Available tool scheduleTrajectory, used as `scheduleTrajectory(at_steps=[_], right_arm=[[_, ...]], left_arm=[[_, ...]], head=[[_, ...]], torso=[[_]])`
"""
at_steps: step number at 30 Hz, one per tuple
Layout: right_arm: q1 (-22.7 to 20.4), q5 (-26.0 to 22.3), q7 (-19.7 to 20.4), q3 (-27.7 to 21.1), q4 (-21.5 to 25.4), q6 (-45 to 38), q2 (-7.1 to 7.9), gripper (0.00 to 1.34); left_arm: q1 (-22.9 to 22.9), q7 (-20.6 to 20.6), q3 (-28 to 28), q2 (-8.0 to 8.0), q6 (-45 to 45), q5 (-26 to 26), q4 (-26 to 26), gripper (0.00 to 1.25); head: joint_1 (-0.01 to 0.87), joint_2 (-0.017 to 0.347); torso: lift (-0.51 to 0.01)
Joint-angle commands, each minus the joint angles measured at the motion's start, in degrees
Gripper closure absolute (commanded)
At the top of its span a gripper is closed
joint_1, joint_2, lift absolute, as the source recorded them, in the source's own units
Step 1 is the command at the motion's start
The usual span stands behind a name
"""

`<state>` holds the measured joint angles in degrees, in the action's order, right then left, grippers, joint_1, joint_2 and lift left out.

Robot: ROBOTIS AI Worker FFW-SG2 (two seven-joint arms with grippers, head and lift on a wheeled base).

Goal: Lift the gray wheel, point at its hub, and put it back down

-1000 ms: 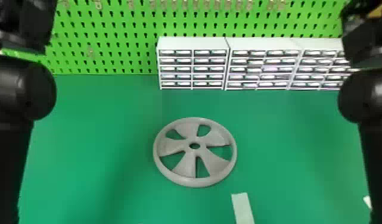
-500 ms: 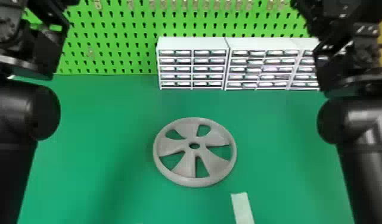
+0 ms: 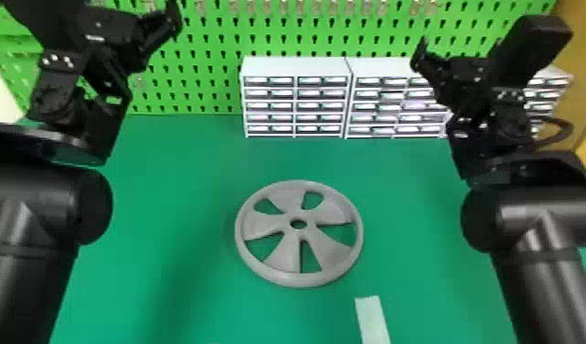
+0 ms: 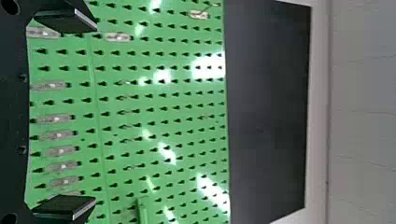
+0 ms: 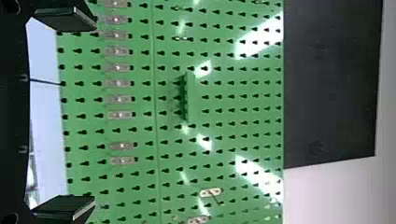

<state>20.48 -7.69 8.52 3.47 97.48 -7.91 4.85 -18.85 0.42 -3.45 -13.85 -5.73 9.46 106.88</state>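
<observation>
Currently, the gray wheel (image 3: pixel 285 254) lies flat on the green tabletop (image 3: pixel 419 274), while my left gripper (image 3: pixel 102 13) and right gripper (image 3: pixel 483 45) both hold their fingers wide apart.

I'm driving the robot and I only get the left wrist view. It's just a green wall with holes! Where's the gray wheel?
Observer: The gray wheel lies flat on the green table, in the head view.

Operator: Is my right gripper touching it?

Observer: No. The head view shows the right gripper raised off the table, in front of some of the small drawers.

Operator: Is it squeezing anything?

Observer: No, the right wrist view shows its two fingers wide apart with nothing between them but the background.
</observation>
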Motion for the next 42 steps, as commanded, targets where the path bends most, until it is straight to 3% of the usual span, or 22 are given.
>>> scheduleTrajectory(at_steps=[1,17,42], right_arm=[[-1.1,-0.7,0.0,0.0,-1.0,-0.9,-0.10,0.01],[-2.5,-1.0,-0.1,2.0,-4.2,-3.8,0.07,0.01],[-3.2,-0.3,-0.6,5.3,-8.0,-5.9,0.60,0.01]], left_arm=[[0.8,-0.1,0.2,0.32,-0.2,0.2,-1.7,0.00],[3.6,-0.7,1.3,1.64,-0.9,-0.1,-6.5,0.00],[6.5,-3.1,2.0,3.57,-1.2,0.1,-9.1,0.00]], head=[[0.692,0.048],[0.692,0.048],[0.692,0.048]], torso=[[-0.088],[-0.088],[-0.088]])
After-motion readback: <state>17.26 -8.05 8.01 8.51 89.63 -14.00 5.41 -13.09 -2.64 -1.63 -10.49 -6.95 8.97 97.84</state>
